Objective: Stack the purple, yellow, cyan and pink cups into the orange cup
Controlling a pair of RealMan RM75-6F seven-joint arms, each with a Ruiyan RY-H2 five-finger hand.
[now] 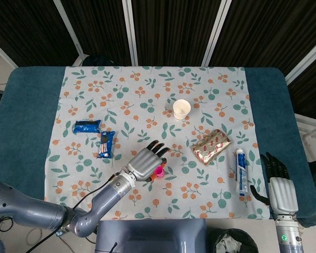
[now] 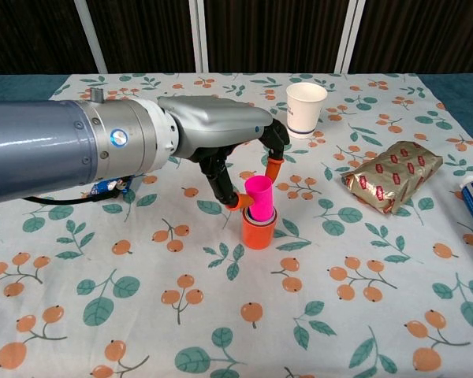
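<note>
The orange cup (image 2: 258, 235) stands upright near the table's middle, with the pink cup (image 2: 259, 197) set down into its mouth. My left hand (image 2: 221, 134) pinches the pink cup between its orange-tipped thumb and a finger. In the head view the left hand (image 1: 146, 162) covers most of the stack, and only a bit of the pink cup (image 1: 159, 170) shows. The other cups inside the orange one are hidden. My right hand (image 1: 280, 191) rests at the table's right edge, fingers apart, holding nothing.
A white paper cup (image 1: 181, 109) stands at the back. A gold foil packet (image 1: 210, 146) and a toothpaste tube (image 1: 240, 171) lie to the right. Two blue snack packets (image 1: 87, 126) (image 1: 106, 144) lie to the left on the floral cloth.
</note>
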